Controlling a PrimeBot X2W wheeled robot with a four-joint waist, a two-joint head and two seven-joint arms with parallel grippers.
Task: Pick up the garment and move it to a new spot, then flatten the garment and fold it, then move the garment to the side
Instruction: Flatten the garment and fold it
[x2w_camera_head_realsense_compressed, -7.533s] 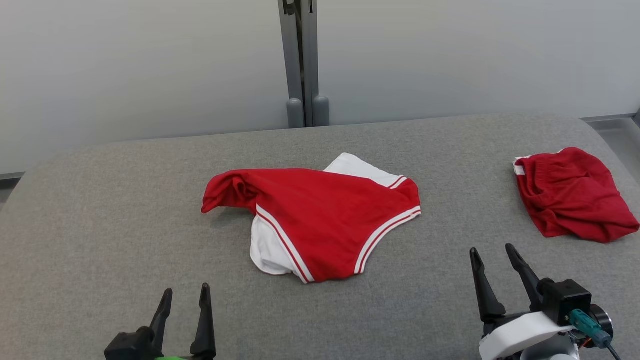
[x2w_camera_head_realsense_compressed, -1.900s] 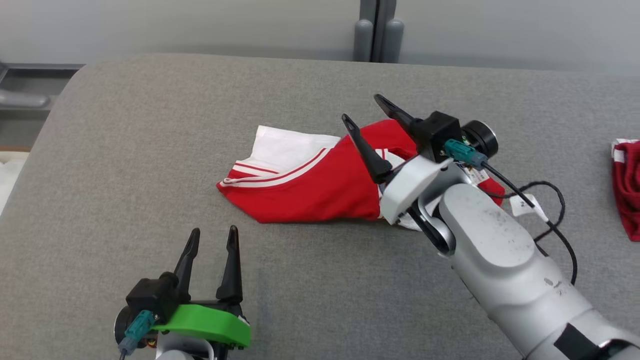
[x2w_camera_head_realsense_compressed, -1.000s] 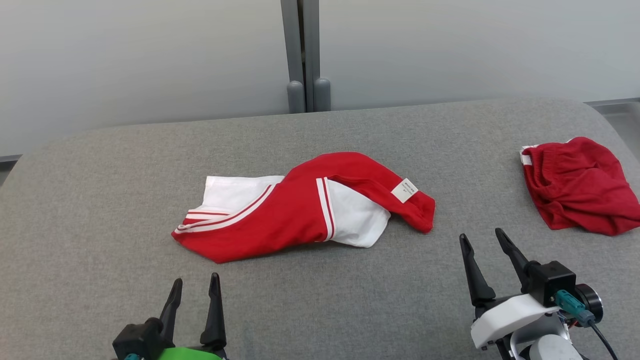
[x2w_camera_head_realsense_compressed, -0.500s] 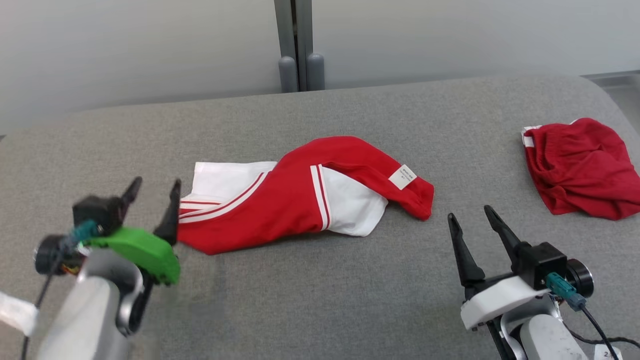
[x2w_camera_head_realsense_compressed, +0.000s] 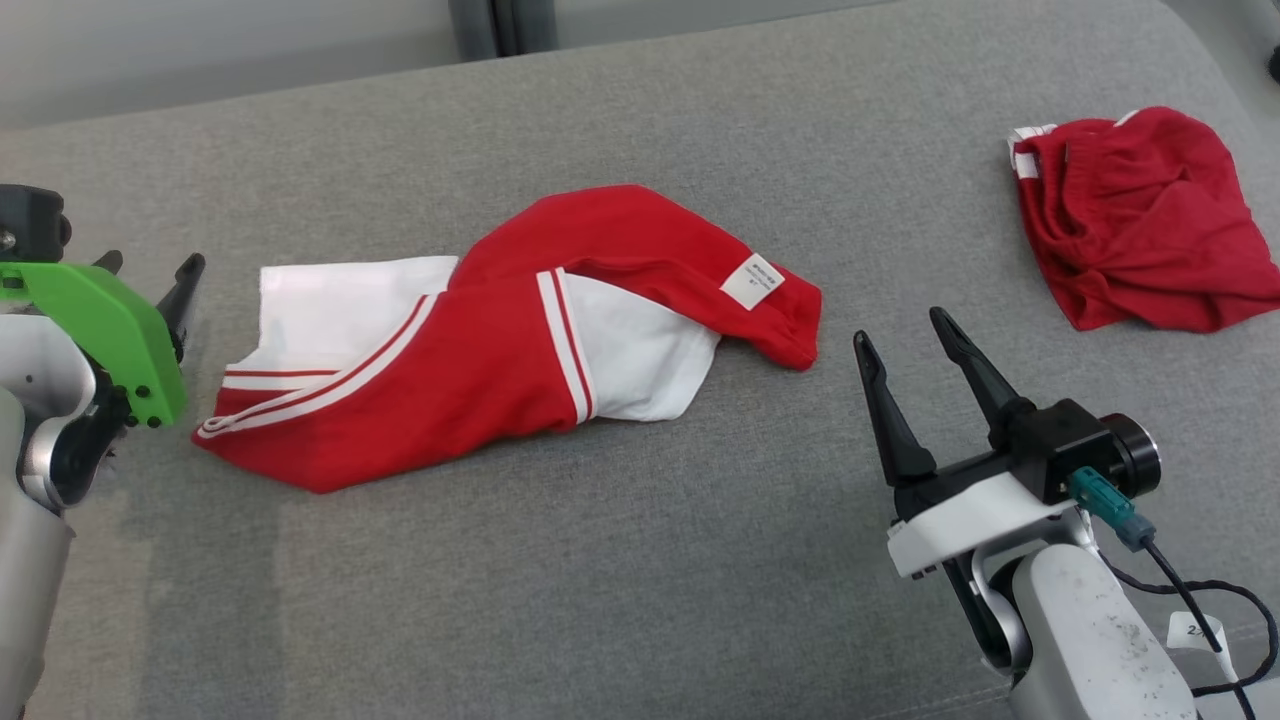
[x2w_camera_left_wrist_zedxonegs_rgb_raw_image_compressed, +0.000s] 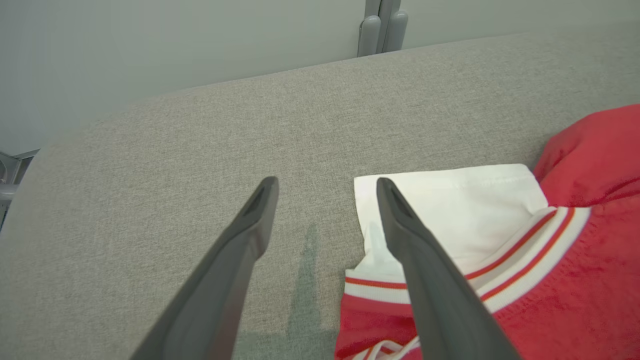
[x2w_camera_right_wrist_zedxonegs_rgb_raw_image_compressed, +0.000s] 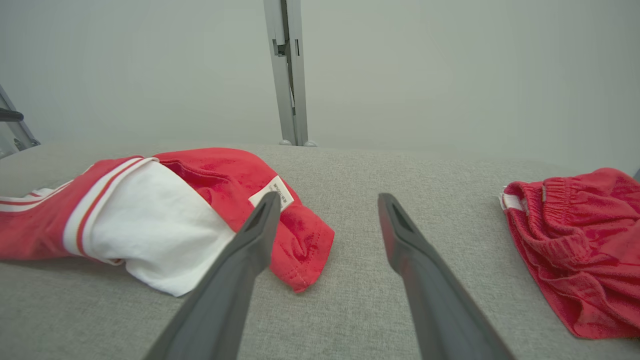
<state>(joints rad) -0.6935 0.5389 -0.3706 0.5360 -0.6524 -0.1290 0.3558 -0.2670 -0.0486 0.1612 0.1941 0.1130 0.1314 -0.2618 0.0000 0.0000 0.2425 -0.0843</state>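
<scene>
The label (x2w_camera_head_realsense_compressed: 752, 281) is unreadable — red shorts (x2w_camera_head_realsense_compressed: 1140, 220) edge-cropped.

A grey fabric-covered surface (x2w_camera_head_realsense_compressed: 600, 570) carried a rumpled red-and-white garment (x2w_camera_head_realsense_compressed: 470, 380) near its middle and a crumpled red garment (x2w_camera_head_realsense_compressed: 1130, 230) well apart to the right.

I see the garment (x2w_camera_head_realsense_compressed: 470, 400) as soft matt knit cloth, the counter (x2w_camera_head_realsense_compressed: 620, 570) as coarse grey weave, the fingers (x2w_camera_head_realsense_compressed: 887, 420) of the right end effector (x2w_camera_head_realsense_compressed: 899, 327) as smooth matt plastic.
</scene>
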